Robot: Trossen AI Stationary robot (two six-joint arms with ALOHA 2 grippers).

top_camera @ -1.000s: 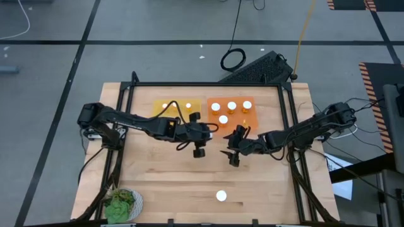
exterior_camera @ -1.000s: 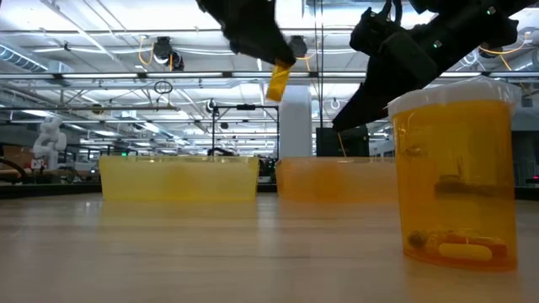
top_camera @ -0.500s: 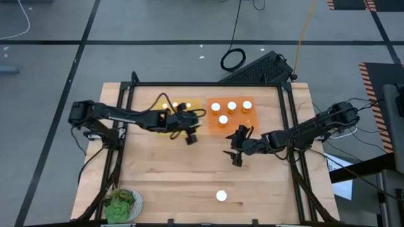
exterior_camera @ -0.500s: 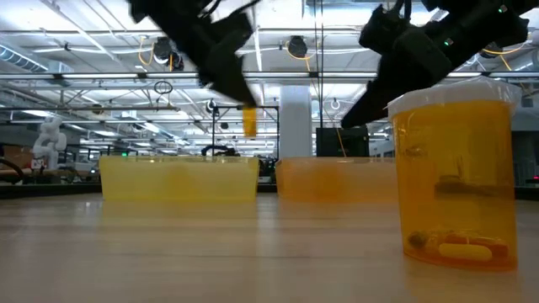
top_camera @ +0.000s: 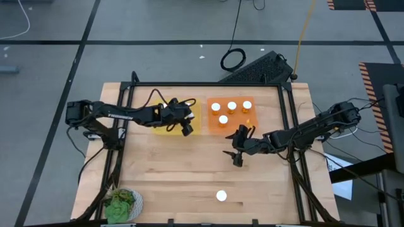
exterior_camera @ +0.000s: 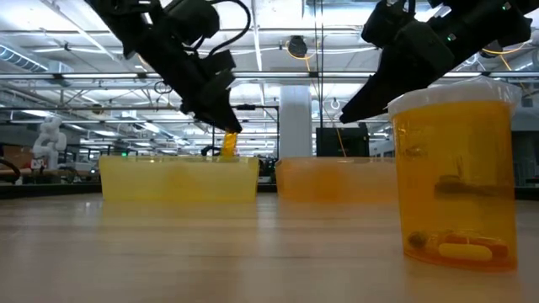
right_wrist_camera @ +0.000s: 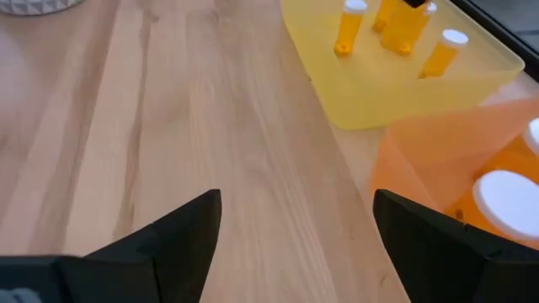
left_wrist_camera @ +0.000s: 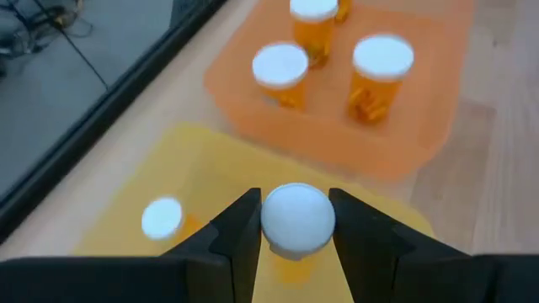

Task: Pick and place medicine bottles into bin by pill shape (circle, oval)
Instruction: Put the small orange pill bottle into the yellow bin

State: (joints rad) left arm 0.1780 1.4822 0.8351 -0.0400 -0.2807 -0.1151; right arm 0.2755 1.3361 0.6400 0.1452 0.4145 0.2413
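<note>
Left tool (left_wrist_camera: 293, 244) pinches a white-capped medicine bottle (left_wrist_camera: 296, 220) by the cap, hanging it over the yellow bin (top_camera: 165, 121), bottle bottom at rim level in the low view. Three more bottles stand in that bin. Orange bin (top_camera: 232, 124) beside it holds four bottles. Right tool (top_camera: 236, 157) hovers over the bare table (top_camera: 170, 176) near the orange bin, fingers spread, nothing between them. One lone bottle (top_camera: 221, 196) stands at the table's near edge.

Bare table (top_camera: 170, 170) between bins (top_camera: 230, 113) and lone bottle (top_camera: 221, 196).
</note>
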